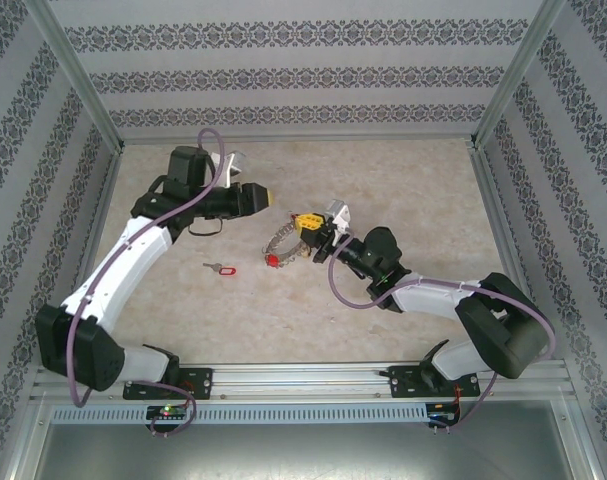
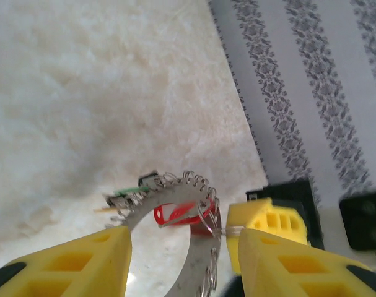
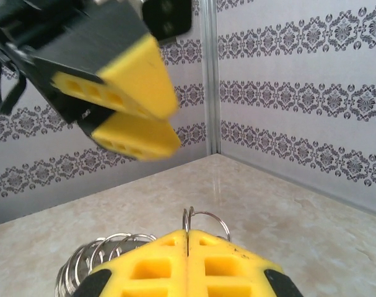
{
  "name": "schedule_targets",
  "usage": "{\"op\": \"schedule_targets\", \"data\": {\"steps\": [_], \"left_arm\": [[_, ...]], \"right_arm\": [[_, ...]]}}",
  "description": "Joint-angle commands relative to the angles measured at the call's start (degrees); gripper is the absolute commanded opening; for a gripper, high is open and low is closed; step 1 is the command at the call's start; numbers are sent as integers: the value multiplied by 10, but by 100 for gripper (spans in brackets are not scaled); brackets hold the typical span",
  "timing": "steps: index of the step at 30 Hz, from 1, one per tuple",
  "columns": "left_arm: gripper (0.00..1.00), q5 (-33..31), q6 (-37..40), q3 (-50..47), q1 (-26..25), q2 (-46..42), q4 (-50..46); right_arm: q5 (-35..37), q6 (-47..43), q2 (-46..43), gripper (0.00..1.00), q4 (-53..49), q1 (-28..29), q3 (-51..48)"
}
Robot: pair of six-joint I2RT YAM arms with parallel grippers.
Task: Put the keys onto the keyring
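Note:
The keyring point(image 1: 281, 246), a grey band fringed with small wire loops, hangs well above the table in the middle. My right gripper point(image 1: 311, 228) is shut on one of its loops point(image 3: 206, 218) at the ring's right side, its yellow fingers point(image 2: 268, 223) pressed together. A key with a red tag point(image 2: 178, 213) and one with a green tag point(image 2: 129, 190) hang on the keyring point(image 2: 175, 201). Another key with a red tag point(image 1: 221, 268) lies loose on the table. My left gripper point(image 1: 263, 196) hovers up and left of the ring, open and holding nothing, its fingers point(image 3: 119, 83) high in the right wrist view.
Patterned walls point(image 1: 303, 80) enclose the table on three sides, with metal posts at the back corners point(image 3: 207, 80). Bare beige tabletop point(image 1: 413, 190) lies to the right and front of the ring.

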Motion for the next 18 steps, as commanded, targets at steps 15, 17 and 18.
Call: {"op": "schedule_targets", "data": {"steps": [15, 17, 18], "left_arm": [[35, 153, 558, -53, -49, -37, 57], [35, 163, 576, -52, -57, -27, 45], [35, 164, 593, -53, -63, -21, 36]], "right_arm": [[-179, 5, -41, 0, -10, -35, 13], [-185, 2, -41, 0, -14, -35, 14], [-191, 0, -41, 0, -16, -34, 15]]}}
